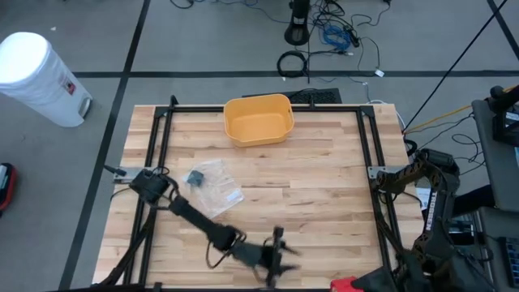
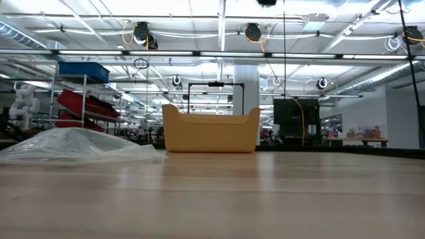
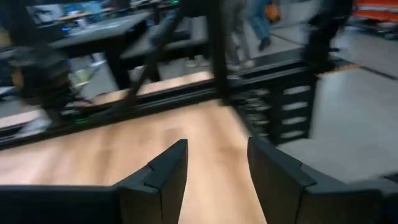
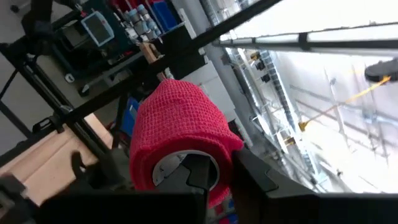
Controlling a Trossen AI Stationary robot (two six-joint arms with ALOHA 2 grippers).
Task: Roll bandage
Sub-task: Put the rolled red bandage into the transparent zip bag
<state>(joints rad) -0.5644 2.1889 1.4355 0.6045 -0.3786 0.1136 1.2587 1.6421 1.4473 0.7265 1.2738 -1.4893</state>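
Note:
A red bandage roll point(image 4: 180, 124) with a pale core fills the right wrist view, and my right gripper point(image 4: 217, 171) is shut on it. In the high view the roll shows as a red patch point(image 1: 350, 284) at the table's near edge, right of centre. My left gripper point(image 1: 276, 258) is moving, part open, well above the table near the near edge, left of the roll. In the left wrist view it point(image 3: 214, 146) has only bare wood between its fingers. My right gripper holds the roll by the wall at one end point(image 4: 214, 163). One finger point(image 4: 193, 177) lies at the pale core's opening and the other point(image 4: 252, 177) on the outer red wrap. The roll is lifted clear of the table and sticks out beyond the fingers.
A yellow bin point(image 1: 258, 119) stands at the table's far middle. A clear plastic bag point(image 1: 212, 182) with a dark item lies left of centre; it also shows in the low view point(image 2: 73, 143). A black frame point(image 1: 369, 142) runs along the table's sides. A white bucket point(image 1: 36, 77) stands on the floor.

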